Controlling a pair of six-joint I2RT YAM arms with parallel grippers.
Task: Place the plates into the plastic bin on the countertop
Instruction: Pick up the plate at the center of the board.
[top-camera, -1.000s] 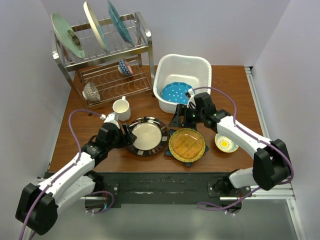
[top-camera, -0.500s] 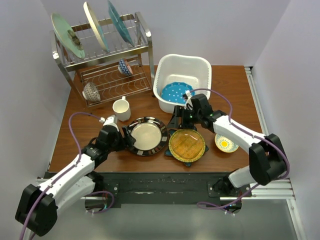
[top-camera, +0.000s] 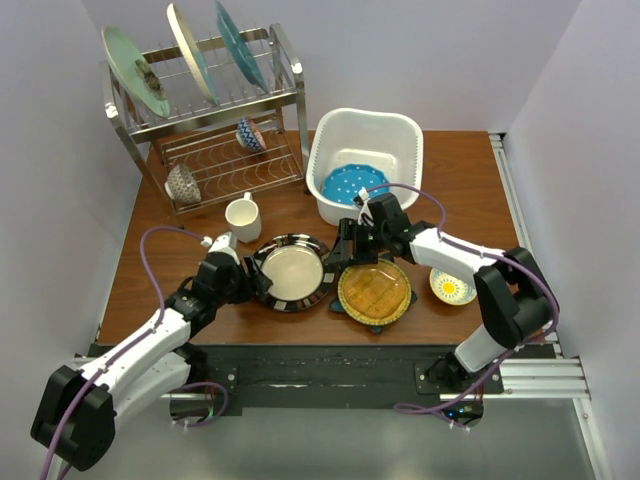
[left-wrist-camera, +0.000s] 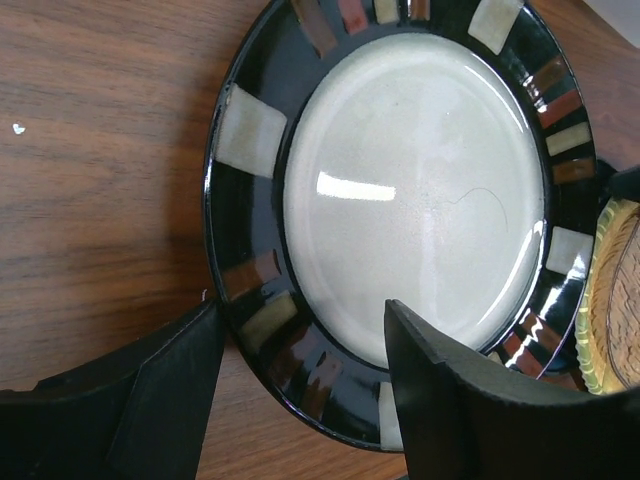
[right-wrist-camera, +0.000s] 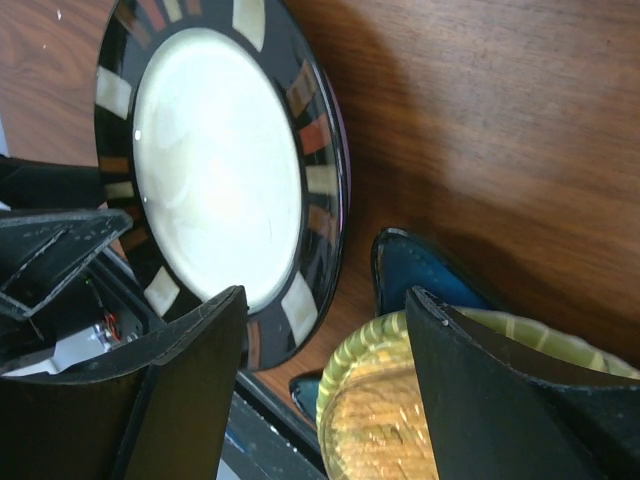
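Observation:
The black-rimmed cream plate lies flat on the table. My left gripper is open, its jaws straddling the plate's left rim, one finger over the cream centre. The amber round plate sits on the blue star-shaped plate. My right gripper is open above the gap between the two stacks; its view shows the black-rimmed plate, the amber plate and a star tip. The white plastic bin holds the blue dotted plate.
A steel wire rack at the back left holds three upright plates and two bowls. A white mug stands in front of it. A small yellow-centred bowl sits at the right of the amber plate.
My right gripper has swung left and forward from the bin's front toward the black-rimmed plate. My left gripper has edged a little closer onto the plate's rim.

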